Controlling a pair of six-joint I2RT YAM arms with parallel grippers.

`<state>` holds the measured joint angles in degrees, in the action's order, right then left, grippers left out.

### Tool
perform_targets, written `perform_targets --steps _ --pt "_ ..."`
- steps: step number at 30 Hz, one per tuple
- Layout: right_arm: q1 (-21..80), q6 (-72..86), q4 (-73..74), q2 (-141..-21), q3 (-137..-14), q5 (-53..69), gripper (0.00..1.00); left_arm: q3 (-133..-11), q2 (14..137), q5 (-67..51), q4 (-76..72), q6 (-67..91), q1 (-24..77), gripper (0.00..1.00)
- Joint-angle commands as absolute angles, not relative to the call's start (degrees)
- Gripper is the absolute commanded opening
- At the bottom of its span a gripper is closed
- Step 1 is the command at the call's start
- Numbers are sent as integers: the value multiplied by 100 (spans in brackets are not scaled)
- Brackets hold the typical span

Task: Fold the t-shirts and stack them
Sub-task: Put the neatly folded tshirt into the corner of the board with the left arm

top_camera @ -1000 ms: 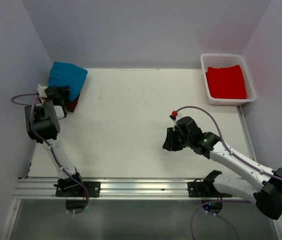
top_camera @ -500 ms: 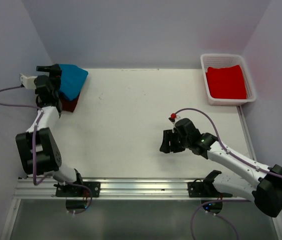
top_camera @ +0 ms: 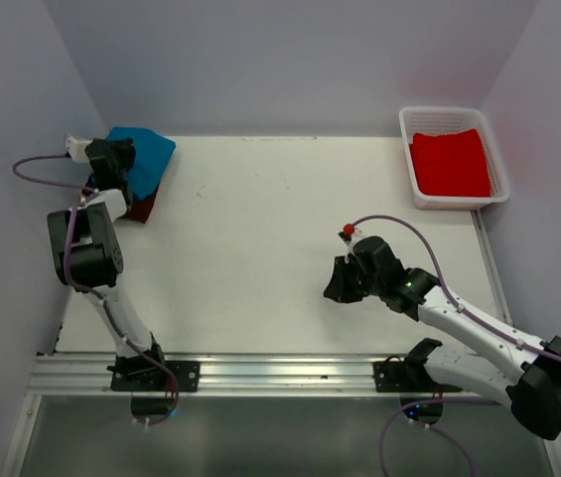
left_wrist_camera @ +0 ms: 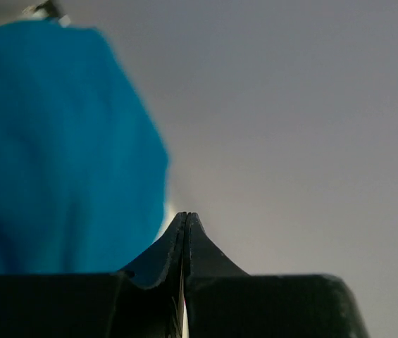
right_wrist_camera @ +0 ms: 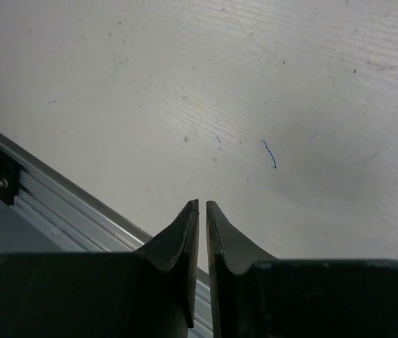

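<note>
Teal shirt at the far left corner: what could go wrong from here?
1. The left gripper, shut and empty, hangs at the edge of the teal shirt; a sideways move might drag it off the maroon shirt beneath.
2. The red shirt lies in the basket; lifting it may pull the basket along.

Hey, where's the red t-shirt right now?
In the top view, the red t-shirt lies inside the white basket at the table's far right corner, far from the blue t-shirt at the far left.
</note>
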<state>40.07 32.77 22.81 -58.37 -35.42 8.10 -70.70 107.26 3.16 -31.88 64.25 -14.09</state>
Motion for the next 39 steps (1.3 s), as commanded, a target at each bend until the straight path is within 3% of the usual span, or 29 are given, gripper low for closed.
perform_targets --steps 1,6,10,15,16,18,19,21,23,26,35,39 --pt "3999 3366 2311 -5459 -3463 791 13 -7313 11740 -130 -3172 6328 -1643 0" --pt "3999 3366 2628 -4976 -3454 659 12 -6794 12654 -360 -3638 6337 -1705 0" --pt "3999 3322 2707 -4913 -3472 642 13 -6645 12937 -1262 -4498 6442 -1784 0" --pt "3999 3314 2505 -4860 -3445 388 17 -6644 11958 -1959 -5721 6698 -1758 0" --pt "3999 3296 2444 -4843 -3471 317 26 -6697 11701 -2099 -5696 6628 -1732 4" --pt "3999 3235 2382 -4843 -3524 63 39 -6732 10886 -2223 -5582 6374 -1591 28" --pt "3999 3165 2373 -4843 -3611 18 51 -6698 10602 -2319 -5503 6285 -1521 41" --pt "3999 3094 2382 -4887 -3726 -210 67 -6584 9796 -2443 -5371 5927 -1250 80" --pt "3999 2963 2391 -4939 -3911 -509 85 -6374 9301 -2531 -5046 5653 -995 100" --pt "3999 2813 2565 -5018 -4253 -922 99 -5778 8510 -2716 -4887 5283 -284 100" --pt "3999 2532 3023 -4992 -5036 -1976 99 -4685 6795 -2944 -3544 3974 1386 100" --pt "3990 2610 3269 -5194 -5282 -2380 99 -4316 6390 -3628 -3507 3963 1582 100"
